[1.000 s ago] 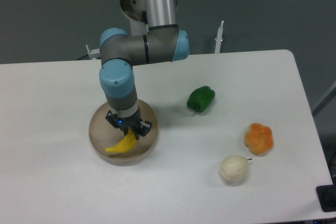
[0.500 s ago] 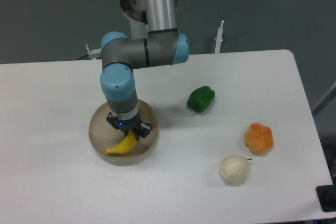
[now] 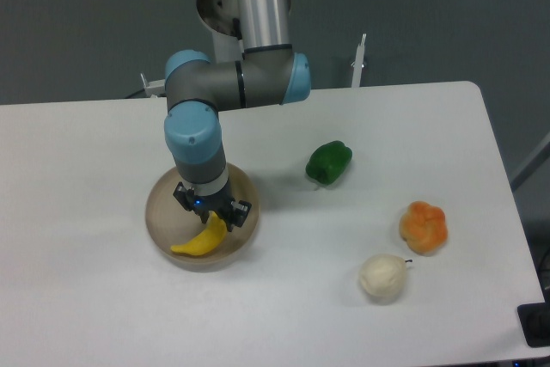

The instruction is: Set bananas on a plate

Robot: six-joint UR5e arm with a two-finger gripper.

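The yellow banana (image 3: 198, 242) lies inside the round beige-tan plate (image 3: 159, 204) at the left middle of the white table. Its upper end reaches just under my gripper (image 3: 212, 213). The gripper points straight down over the plate's middle. Its fingers (image 3: 240, 210) stand spread on either side of the banana's upper end, and the banana rests on the plate floor. The gripper body hides part of the plate's middle.
A green bell pepper (image 3: 329, 162) sits right of the plate. An orange lobed fruit (image 3: 424, 227) and a whitish round fruit (image 3: 382, 277) lie at the front right. The arm's base (image 3: 225, 6) stands at the table's back edge.
The banana has settled slightly lower and to the left in the plate and lies flatter. The gripper has stayed over the plate with almost no movement.
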